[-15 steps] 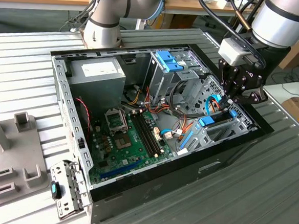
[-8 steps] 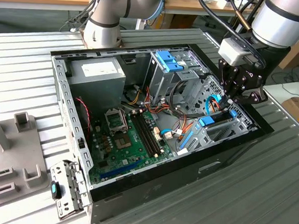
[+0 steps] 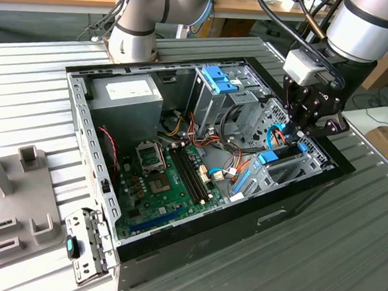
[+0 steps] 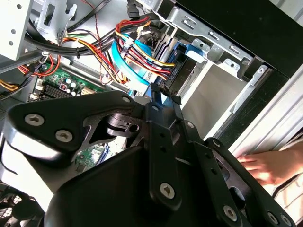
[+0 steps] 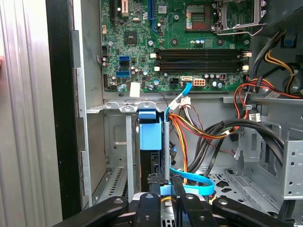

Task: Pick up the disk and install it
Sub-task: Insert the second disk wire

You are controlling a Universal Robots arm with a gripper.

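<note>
Grey fixture blocks [image 3: 4,192] are seen at the nine o'clock edge of the exterior view, resting on the ribbed metal table [image 3: 46,75], with a detached metal bracket panel [image 3: 88,245] lying just beside the open computer case [image 3: 193,252] at about seven o'clock. Inside the case, a silver power supply [image 3: 127,94] is set toward eleven o'clock and the green motherboard [image 3: 161,183] is laid on the floor of the case near the middle. A drive cage with a blue latch [image 3: 220,79] stands at about twelve o'clock. Bundles of coloured cables [image 3: 235,172] are spread between the motherboard and the bay at three o'clock. The disk [image 3: 283,155], told by its bright blue bracket, is seated on edge in that bay at the exterior view's right, with only its top edge visible. The gripper [image 3: 300,134] is lowered directly over the disk, at about two o'clock in the exterior view. In the first wrist view the fingers [image 5: 180,201] are seen nearly drawn together at the blue cable by the end of the disk [image 5: 150,135], so the pincer is taken as not clenched on the disk. In the second wrist view the disk [image 4: 189,56] is seen standing in its slot beyond the black gripper body [image 4: 163,106], and a person's hand [image 4: 272,165] is rested on the table at about four o'clock, outside the case wall.
</note>
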